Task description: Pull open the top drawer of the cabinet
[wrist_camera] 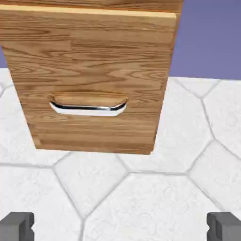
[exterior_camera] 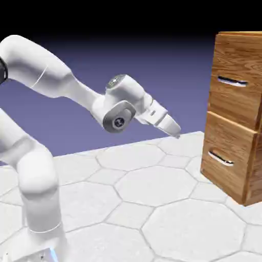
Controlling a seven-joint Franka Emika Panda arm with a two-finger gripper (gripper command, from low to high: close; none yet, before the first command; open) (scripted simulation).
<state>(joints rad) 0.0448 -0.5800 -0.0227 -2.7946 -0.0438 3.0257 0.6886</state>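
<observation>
The cabinet point(exterior_camera: 254, 169) stands at the exterior view's right, a tall wood-grain box. Its top drawer point(exterior_camera: 240, 102) carries a slim silver handle point(exterior_camera: 233, 81). My gripper point(exterior_camera: 175, 132) hangs in the air to the left of the cabinet, tilted down toward it, lower than the top handle and well apart from the wood. In the hand view the two grey fingertips point(wrist_camera: 17, 226) stand wide apart at the bottom edge, so the gripper point(wrist_camera: 120, 228) is open with nothing between them. That view is filled by the lower drawer point(wrist_camera: 94, 61) and its handle point(wrist_camera: 88, 107); only a thin strip of the top drawer point(wrist_camera: 94, 2) shows.
The lower drawer point(exterior_camera: 227, 153) with its own silver handle point(exterior_camera: 221, 158) sits under the top one. The white hexagon-patterned table point(exterior_camera: 153, 204) stretches between the arm's base and the cabinet.
</observation>
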